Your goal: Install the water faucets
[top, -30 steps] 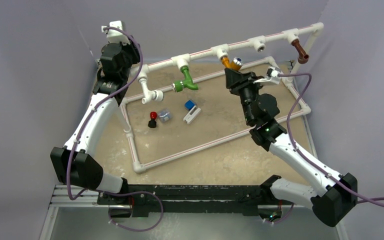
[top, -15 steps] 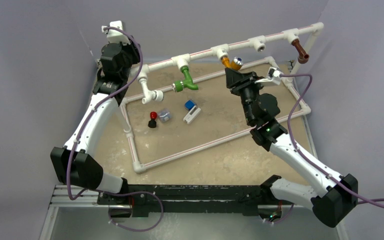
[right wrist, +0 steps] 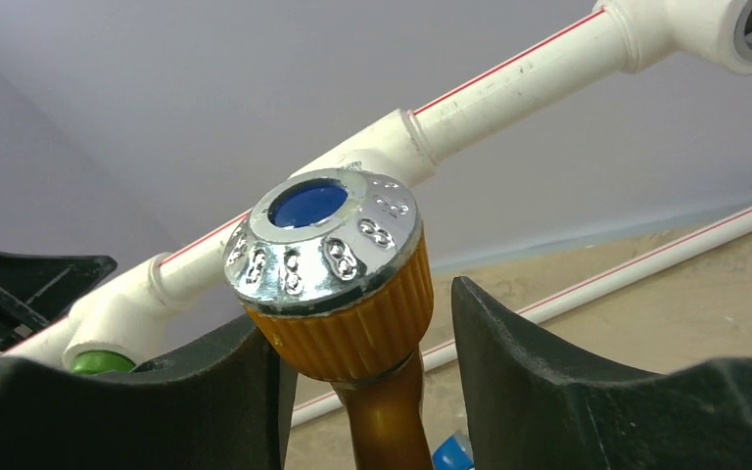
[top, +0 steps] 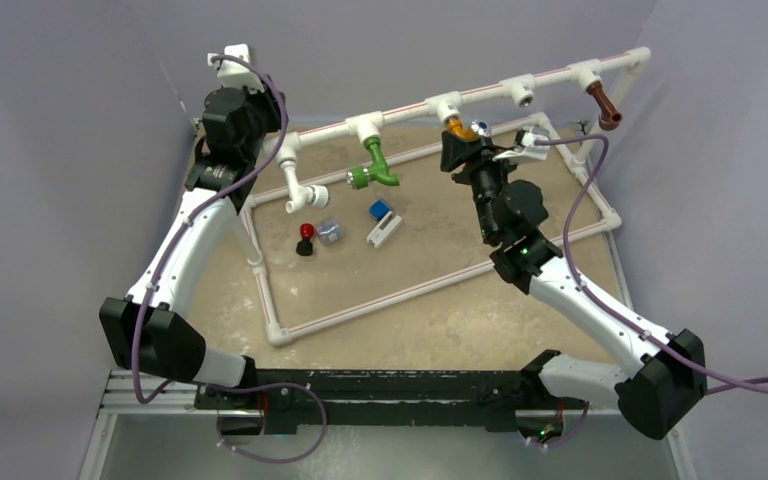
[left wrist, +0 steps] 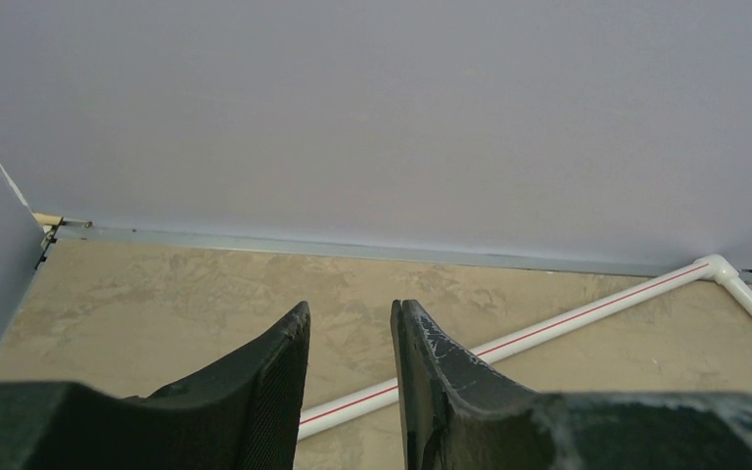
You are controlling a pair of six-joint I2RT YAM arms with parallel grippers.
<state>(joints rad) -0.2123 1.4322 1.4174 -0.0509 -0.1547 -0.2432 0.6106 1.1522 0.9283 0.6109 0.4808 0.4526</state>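
The orange faucet hangs from a tee socket on the raised white pipe rail, its silver cap tilted toward the right wrist camera. The right gripper reaches up from below, and its jaws straddle the ribbed orange knob. One jaw sits against the knob or just beside it, while a sliver of daylight shows at the other, so they stand moderately wide and are not clamped. That placement suits twisting the fitting into its thread, and the slack probably means a fresh bite or a release.

The green faucet hangs from the next tee to the left, and the brown faucet from the far right one. An empty socket lies between orange and brown. The rail runs close behind the knob and limits wrist swing.

The left gripper is well apart at the back left corner, its jaws narrow with nothing between them. Loose parts lie on the desk, including a red-and-black knob.
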